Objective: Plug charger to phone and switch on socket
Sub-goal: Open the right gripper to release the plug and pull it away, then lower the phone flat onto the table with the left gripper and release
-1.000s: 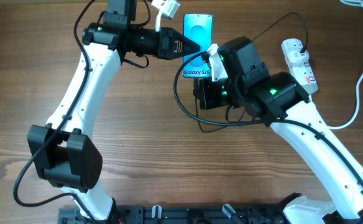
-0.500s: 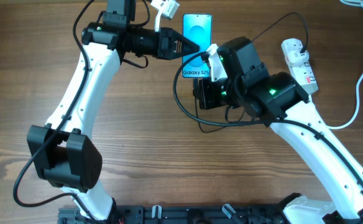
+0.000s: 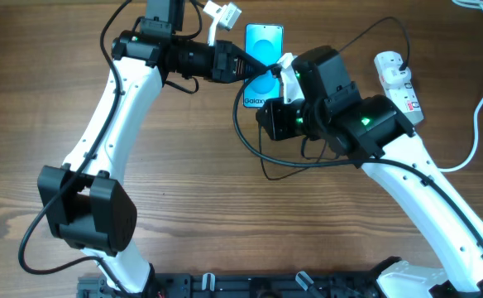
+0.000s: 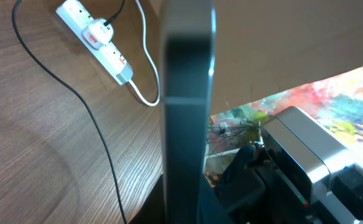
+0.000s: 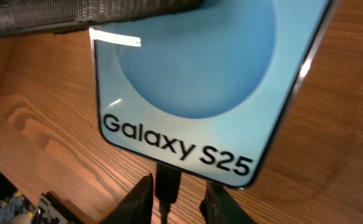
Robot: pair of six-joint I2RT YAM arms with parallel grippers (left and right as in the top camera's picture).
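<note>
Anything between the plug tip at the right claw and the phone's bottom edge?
Nothing visible. The plug tip, between the fingers of the right claw, sits right at the bottom edge of the phone.

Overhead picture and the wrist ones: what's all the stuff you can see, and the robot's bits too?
phone: one, turquoise screen, top middle of the table
charger: one, thin black cable, its plug tip at the phone's bottom edge
adapter: one, white with a red label, plugged into the socket
socket: one, white strip with red marks, top right
cord: one, thick white, trailing from the socket off the right side
table: one, brown wood
arms: two, white and black, left arm and right arm
left gripper: one, black, on the phone's left edge
right gripper: one, black, fingers either side of the plug tip
</note>
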